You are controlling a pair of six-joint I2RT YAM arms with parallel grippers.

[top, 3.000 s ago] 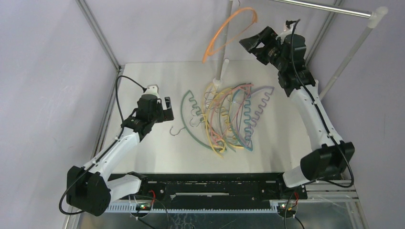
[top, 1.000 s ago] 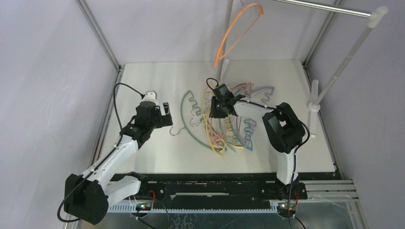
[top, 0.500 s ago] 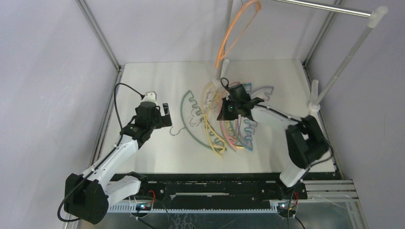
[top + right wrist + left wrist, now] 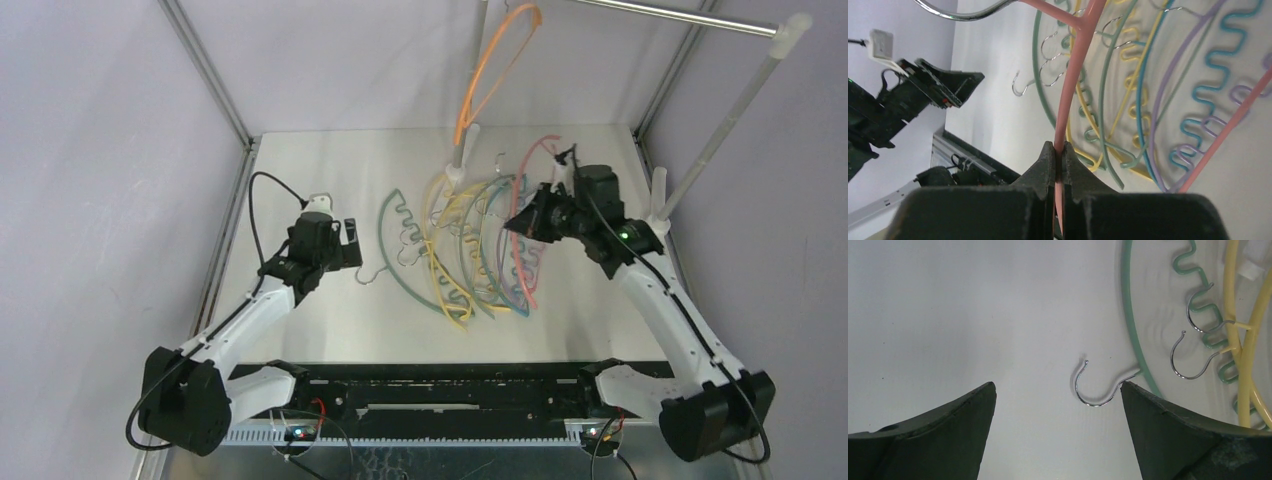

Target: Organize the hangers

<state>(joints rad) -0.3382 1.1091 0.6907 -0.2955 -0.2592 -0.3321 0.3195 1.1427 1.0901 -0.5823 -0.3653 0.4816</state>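
An orange hanger point(image 4: 490, 70) hangs from the rack bar at the top. The other hangers point(image 4: 465, 250) lie in a heap on the table: green, yellow, teal and pale purple. My right gripper point(image 4: 530, 220) is shut on the pink hanger point(image 4: 522, 185), which stands tilted above the heap. In the right wrist view my right gripper point(image 4: 1060, 147) pinches the pink hanger point(image 4: 1073, 85) on its thin arc, with its metal hook point(image 4: 963, 15) at the top. My left gripper point(image 4: 1058, 385) stands open over bare table, with the green hanger's hook point(image 4: 1093, 395) just beyond its right finger.
The rack's metal bar point(image 4: 670, 15) crosses the top right. It rests on a slanted white pole point(image 4: 720, 130) with its foot point(image 4: 657, 205) near the right arm. A second white pole point(image 4: 462, 150) stands behind the heap. Grey walls enclose the table.
My right gripper has shut on the pink hanger and carried it up and to the right, off the heap. The left arm has sunk slightly.
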